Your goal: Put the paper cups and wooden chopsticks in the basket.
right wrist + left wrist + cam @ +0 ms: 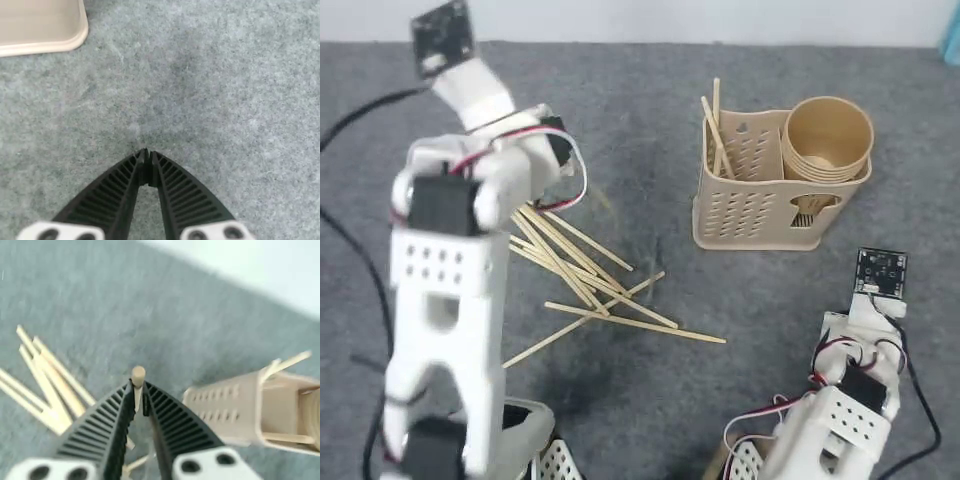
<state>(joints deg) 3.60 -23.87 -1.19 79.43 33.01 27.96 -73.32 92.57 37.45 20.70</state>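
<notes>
My left gripper (138, 387) is shut on a wooden chopstick (138, 374), whose end pokes up between the fingertips above the grey mat. The beige basket (235, 400) lies to the right of it. In the high view the basket (750, 215) stands at the back right with stacked paper cups (830, 140) in one compartment and chopsticks (716, 125) upright in the other. Several loose chopsticks (582, 272) lie in a pile in the middle of the mat, beside the left arm (460, 210). My right gripper (148, 152) is shut with nothing in it, low over bare mat in front of the basket.
A grey felt mat (650, 90) covers the table. The right arm (855, 390) sits at the front right, with the basket's corner (45, 30) just ahead of it. Open mat lies between the pile and the basket.
</notes>
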